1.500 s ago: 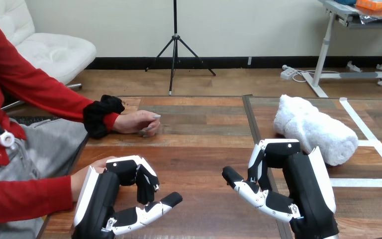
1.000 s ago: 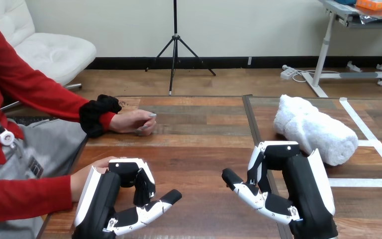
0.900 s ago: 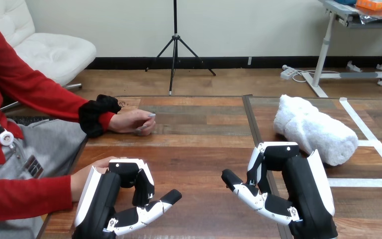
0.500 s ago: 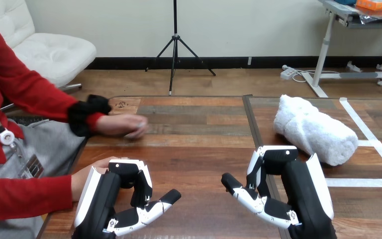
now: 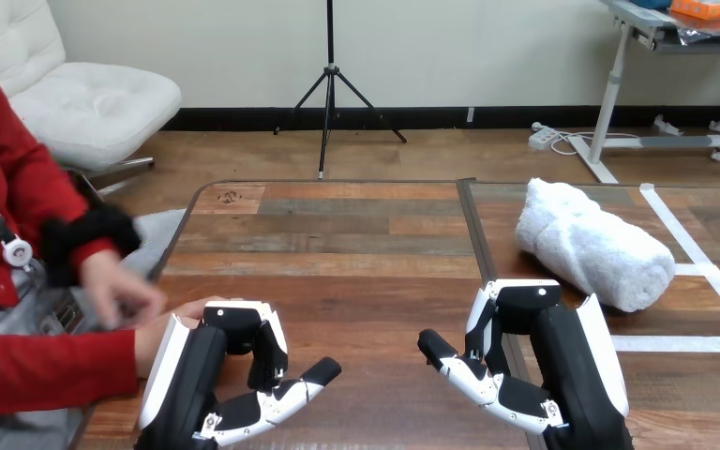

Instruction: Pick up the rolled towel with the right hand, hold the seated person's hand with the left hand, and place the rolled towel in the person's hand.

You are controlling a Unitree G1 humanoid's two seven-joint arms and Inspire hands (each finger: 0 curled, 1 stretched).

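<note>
From the head view, the rolled white terry towel (image 5: 592,246) lies on the far right part of the brown wooden table (image 5: 356,253), slanting from far left to near right. It is just inside the strips of white tape (image 5: 684,343) and rests where it did in the earlier frames.

The robot's right hand (image 5: 562,375) hovers at the near right, nearer than the towel and apart from it. Its fingers (image 5: 511,302) are curled with nothing in them and the thumb juts left. It sits a little lower than 1.5 s ago.

The robot's left hand (image 5: 208,370) is at the near left in the same pose as before. Its fingers (image 5: 264,345) are bent down around nothing and its thumb points right.

The person's red-sleeved hand (image 5: 153,339) lies at the table's near left edge, just beside the white back of the left hand. I cannot tell whether the two touch.

The clearest change is the person's other hand (image 5: 120,292), the one with the black cuff. A second ago it rested on the far left of the table. Now it is drawn back off the left edge, blurred, just above the red-sleeved hand.
</note>
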